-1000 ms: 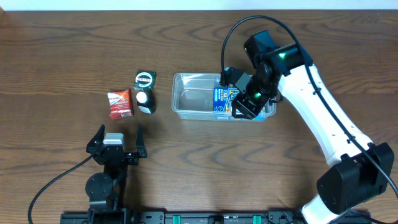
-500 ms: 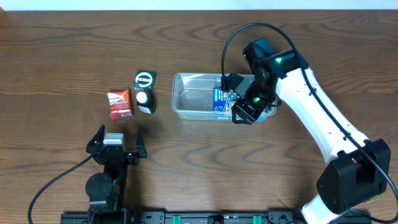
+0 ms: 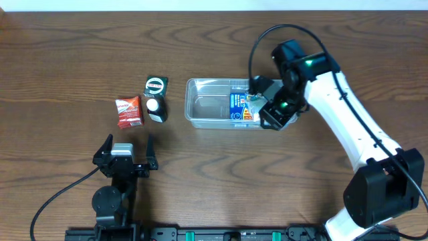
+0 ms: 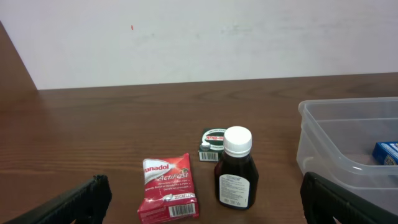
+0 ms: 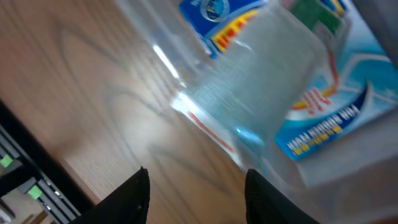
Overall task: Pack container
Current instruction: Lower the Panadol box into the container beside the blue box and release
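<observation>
The clear plastic container sits mid-table and holds blue packages at its right end. It also shows in the left wrist view and, blurred, in the right wrist view. My right gripper hovers over the container's right front corner, open and empty. A red Panadol sachet, a dark bottle with a white cap and a small green box lie left of the container. My left gripper hovers near the front edge, open and empty.
Bare wooden tabletop surrounds the items. A white wall stands behind the table's far edge. The right arm's white links stretch from the front right toward the container.
My right gripper has shifted slightly right and down, still over the blue packages at the container's right end. The left arm has not moved.
</observation>
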You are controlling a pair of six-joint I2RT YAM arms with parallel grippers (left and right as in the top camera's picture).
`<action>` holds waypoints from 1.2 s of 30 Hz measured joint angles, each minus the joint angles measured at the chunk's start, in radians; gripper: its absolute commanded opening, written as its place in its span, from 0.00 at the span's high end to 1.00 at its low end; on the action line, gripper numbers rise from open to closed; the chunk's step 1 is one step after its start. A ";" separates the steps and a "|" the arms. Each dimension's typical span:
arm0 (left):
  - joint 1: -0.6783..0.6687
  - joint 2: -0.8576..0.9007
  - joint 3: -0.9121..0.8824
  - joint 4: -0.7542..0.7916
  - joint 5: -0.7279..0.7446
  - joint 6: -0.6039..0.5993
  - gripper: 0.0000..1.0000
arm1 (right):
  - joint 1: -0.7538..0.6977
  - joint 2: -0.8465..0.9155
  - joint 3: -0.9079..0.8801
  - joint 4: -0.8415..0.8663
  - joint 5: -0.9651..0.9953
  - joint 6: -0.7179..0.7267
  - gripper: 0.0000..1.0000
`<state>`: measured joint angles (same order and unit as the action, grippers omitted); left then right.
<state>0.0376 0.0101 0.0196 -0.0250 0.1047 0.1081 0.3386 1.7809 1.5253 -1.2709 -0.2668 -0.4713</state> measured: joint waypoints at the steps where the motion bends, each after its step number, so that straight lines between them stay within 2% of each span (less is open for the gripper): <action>1: 0.000 0.000 0.000 0.000 0.000 0.000 0.02 | -0.010 0.000 0.000 0.000 0.003 0.000 0.53; 12: 0.000 0.000 0.000 0.000 0.000 0.000 0.02 | -0.029 0.000 -0.001 0.008 -0.036 0.008 0.56; 25: 0.000 0.000 0.000 0.000 0.000 0.000 0.02 | 0.112 0.000 -0.003 0.185 -0.128 0.059 0.51; 36: 0.000 0.000 0.000 0.000 0.000 0.000 0.02 | 0.125 0.072 -0.004 0.211 -0.137 0.097 0.52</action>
<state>0.0376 0.0101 0.0196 -0.0250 0.1051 0.1081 0.4637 1.8534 1.5215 -1.0599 -0.4042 -0.3744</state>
